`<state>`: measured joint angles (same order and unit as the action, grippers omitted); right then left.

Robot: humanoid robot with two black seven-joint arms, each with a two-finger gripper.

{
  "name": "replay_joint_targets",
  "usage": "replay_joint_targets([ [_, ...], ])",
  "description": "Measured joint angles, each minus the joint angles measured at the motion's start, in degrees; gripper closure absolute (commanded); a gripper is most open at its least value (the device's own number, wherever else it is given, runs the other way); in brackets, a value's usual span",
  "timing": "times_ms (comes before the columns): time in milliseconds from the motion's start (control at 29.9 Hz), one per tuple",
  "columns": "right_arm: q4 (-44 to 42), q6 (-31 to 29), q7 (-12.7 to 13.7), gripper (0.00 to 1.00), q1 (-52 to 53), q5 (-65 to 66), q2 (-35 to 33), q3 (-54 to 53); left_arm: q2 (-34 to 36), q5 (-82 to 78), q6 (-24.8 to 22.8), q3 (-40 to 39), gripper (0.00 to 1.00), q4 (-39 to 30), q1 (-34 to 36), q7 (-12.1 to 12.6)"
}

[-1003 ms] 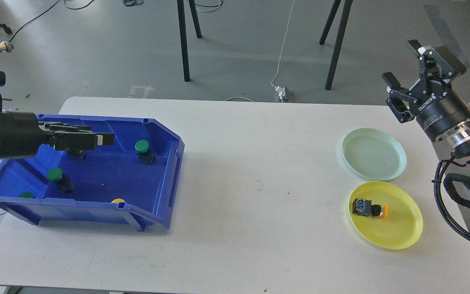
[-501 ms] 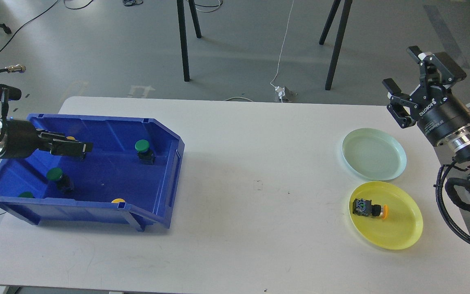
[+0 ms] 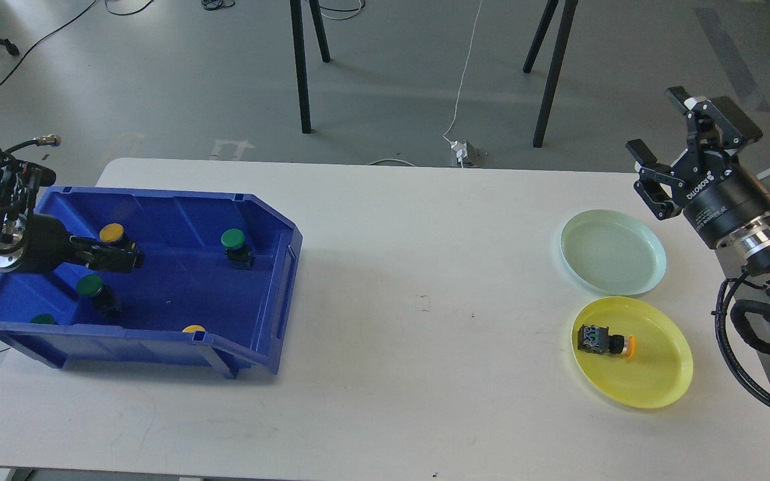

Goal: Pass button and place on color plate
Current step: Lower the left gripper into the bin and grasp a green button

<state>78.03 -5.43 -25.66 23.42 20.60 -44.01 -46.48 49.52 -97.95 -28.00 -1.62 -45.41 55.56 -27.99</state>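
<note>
A glossy blue plastic bin (image 3: 158,280) on a matte white table (image 3: 385,401) holds round-capped push buttons. The left gripper (image 3: 132,259) reaches inside at a yellow-capped button (image 3: 112,233); whether its dark fingers grip it cannot be told. The right gripper (image 3: 682,143) hovers with fingers spread beyond a shallow pale-green plate (image 3: 613,251). An orange-capped button (image 3: 607,342) lies sideways on the round yellow plate (image 3: 652,381).
</note>
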Motion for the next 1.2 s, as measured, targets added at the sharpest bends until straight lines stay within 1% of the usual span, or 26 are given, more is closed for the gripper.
replay_joint_targets([
  [401,0.0,0.0,-0.2,0.11,-0.7,0.0,0.1,0.1,-0.3,-2.1,0.0,0.1,0.03,3.0,-1.8,0.0],
  [568,0.0,0.0,-0.3,0.11,-1.1,0.0,0.1,0.1,-0.8,-2.0,0.0,2.1,0.04,3.9,-2.4,0.0],
  [869,0.3,0.0,-0.5,0.11,-2.1,0.0,0.1,-0.1,-3.9,-1.7,0.0,2.8,0.04,9.6,-3.0,0.0],
  [1203,0.4,-0.1,-0.5,0.11,-2.7,0.0,0.1,-0.2,-5.0,-1.7,0.0,2.9,0.04,10.9,-3.2,0.0],
])
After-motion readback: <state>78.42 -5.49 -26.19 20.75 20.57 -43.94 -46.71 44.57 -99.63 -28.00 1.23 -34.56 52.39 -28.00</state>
